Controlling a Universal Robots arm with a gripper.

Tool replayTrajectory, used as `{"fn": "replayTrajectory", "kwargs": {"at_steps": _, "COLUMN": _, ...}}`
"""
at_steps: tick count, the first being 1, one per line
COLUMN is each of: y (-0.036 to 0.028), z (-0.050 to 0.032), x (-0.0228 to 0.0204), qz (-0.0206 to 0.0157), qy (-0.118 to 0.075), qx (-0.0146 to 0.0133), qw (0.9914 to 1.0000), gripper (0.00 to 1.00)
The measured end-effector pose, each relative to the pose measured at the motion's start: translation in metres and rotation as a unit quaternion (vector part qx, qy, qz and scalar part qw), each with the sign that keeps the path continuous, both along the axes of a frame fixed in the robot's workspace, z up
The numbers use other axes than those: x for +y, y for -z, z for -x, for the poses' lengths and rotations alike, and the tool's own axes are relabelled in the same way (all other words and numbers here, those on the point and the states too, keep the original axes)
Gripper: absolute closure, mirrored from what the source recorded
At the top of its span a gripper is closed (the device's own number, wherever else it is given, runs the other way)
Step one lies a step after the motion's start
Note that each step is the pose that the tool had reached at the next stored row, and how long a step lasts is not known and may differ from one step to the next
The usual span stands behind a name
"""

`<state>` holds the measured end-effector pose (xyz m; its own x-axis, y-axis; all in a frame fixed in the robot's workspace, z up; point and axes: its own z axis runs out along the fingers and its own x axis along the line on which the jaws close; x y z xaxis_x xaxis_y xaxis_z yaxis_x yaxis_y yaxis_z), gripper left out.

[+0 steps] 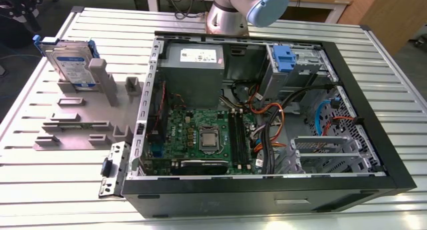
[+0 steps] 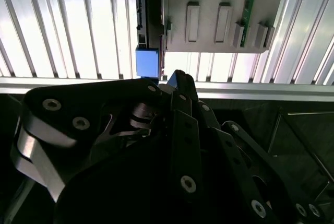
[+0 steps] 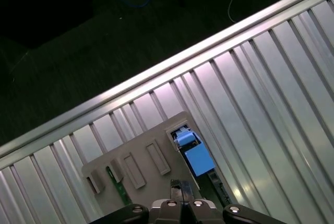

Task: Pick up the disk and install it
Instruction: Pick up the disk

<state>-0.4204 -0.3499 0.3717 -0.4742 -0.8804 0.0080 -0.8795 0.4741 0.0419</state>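
Silver disk [image 1: 69,64] stands upright in a grey slotted holder [image 1: 79,121] near the ribbed table's [image 1: 60,190] edge. The gripper [image 3: 182,197], clenched on nothing, hovers just beside the disk's blue rail [image 3: 194,154], with bare slats alongside.

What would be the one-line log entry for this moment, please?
stage: before pick | disk: upright in grey holder | tool: above disk | computer case: open

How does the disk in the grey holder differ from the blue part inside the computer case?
The disk has a silver body and a label; the blue part is all plastic. The disk stands on edge outside the case; the blue part sits inside it. Both have blue plastic.
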Motion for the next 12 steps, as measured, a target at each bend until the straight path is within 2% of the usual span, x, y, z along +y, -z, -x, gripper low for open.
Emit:
{"fn": "replayTrajectory", "kwargs": {"at_steps": 6, "y": 0.0, "z": 0.0, "x": 0.0, "qz": 0.0, "qy": -0.017, "qx": 0.0, "qw": 0.99986, "gripper": 0.89}}
{"fn": "replayTrajectory", "kwargs": {"at_steps": 12, "y": 0.0, "z": 0.0, "x": 0.0, "qz": 0.0, "qy": -0.038, "qx": 0.0, "qw": 0.99928, "gripper": 0.89}}
